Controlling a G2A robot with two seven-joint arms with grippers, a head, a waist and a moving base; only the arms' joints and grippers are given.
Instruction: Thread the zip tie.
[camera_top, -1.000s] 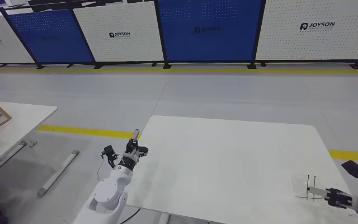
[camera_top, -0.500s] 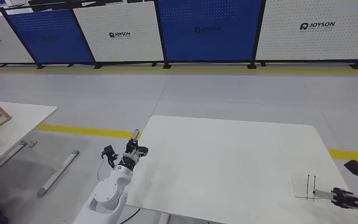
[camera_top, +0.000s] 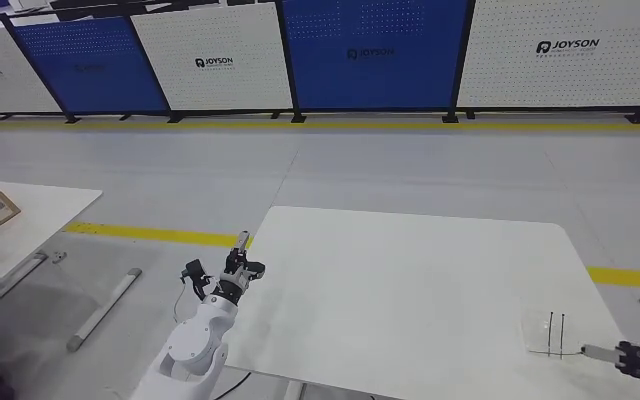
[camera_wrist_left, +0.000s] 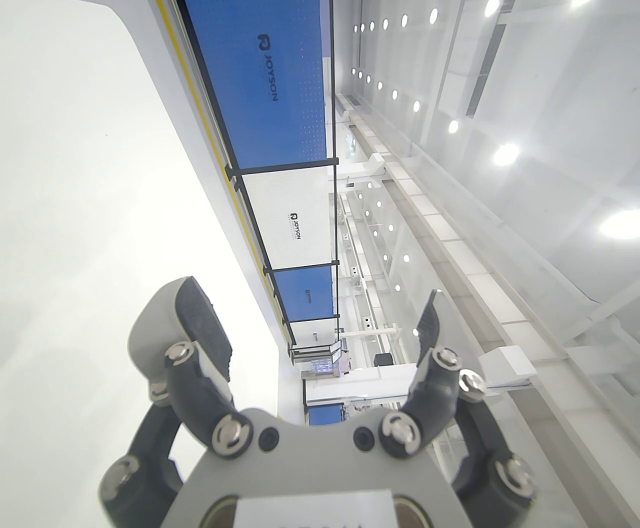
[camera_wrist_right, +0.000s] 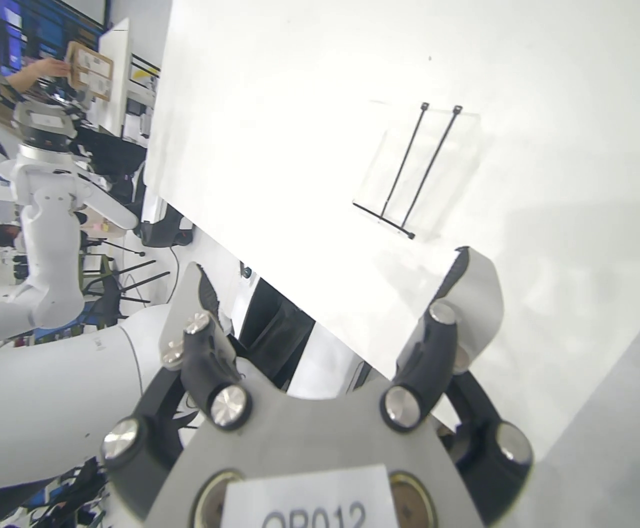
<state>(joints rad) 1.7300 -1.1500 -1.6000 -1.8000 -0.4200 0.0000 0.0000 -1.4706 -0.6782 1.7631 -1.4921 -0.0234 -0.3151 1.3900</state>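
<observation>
Three black zip ties (camera_wrist_right: 405, 160) lie on a clear tray (camera_wrist_right: 444, 170) near a corner of the surface (camera_wrist_right: 300, 125). The right end effector (camera_wrist_right: 332, 262) hangs released near it. The left end effector (camera_wrist_left: 311, 290), also released, is well apart. A careless pinch could slide the thin ties or lift several at once.

Two thin black zip ties (camera_wrist_right: 405, 160) flat, side by side on a clear sheet (camera_wrist_right: 442, 175), third tie (camera_wrist_right: 382, 219) across their ends
</observation>
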